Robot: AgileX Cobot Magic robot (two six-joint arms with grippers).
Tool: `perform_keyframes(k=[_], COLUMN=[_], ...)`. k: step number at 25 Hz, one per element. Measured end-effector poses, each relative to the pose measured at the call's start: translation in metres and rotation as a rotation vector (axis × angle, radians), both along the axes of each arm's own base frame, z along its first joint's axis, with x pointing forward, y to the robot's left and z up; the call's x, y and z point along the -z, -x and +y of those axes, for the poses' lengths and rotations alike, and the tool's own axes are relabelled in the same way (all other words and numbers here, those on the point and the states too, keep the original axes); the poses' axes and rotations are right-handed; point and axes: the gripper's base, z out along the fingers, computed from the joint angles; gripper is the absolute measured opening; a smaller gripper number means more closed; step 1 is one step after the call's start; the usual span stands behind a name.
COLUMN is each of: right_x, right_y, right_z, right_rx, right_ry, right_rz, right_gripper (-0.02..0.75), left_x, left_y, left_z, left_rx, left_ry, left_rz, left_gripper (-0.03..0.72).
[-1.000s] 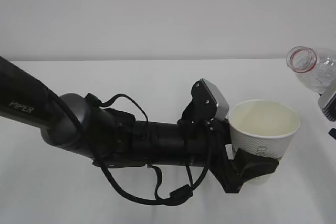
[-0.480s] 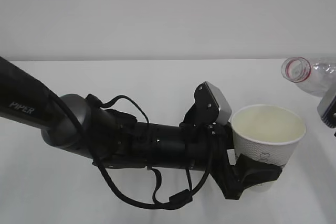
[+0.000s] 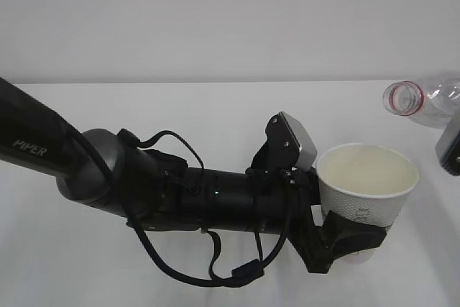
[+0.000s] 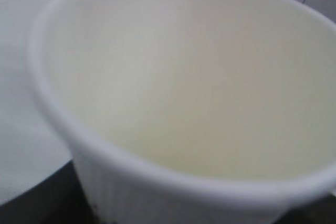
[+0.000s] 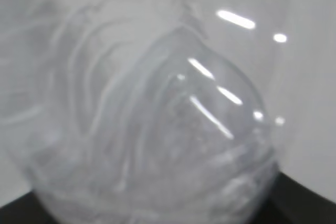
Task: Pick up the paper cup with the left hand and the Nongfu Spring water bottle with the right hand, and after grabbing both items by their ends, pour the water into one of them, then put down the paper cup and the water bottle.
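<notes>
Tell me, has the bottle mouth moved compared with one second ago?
Yes. The bottle mouth has dropped lower and shifted left, judged against the table's far edge, tipping closer to the cup.

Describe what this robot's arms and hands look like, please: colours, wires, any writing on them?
The left arm is a thick black tube, glossy at its rounded joint, marked "PIPER" in pale letters. Loose black cables loop around it. Near the left hand, which is black and angular, sits a black module with a grey face. Of the right hand only a grey and black edge shows.
</notes>
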Motion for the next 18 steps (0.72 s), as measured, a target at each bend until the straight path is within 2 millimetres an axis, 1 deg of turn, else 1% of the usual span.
perform_keyframes(k=[18], right_x=[-0.0011], right_y=[-0.0002], right_z=[0.0], right_rx=[-0.022], right_ry=[0.104], right_rz=[-0.019], right_gripper=[0.463], left_x=[0.0], left_y=[0.0], left_z=[0.0], left_rx=[0.0], left_ry=[0.0], left_rz=[0.0], left_gripper=[0.534])
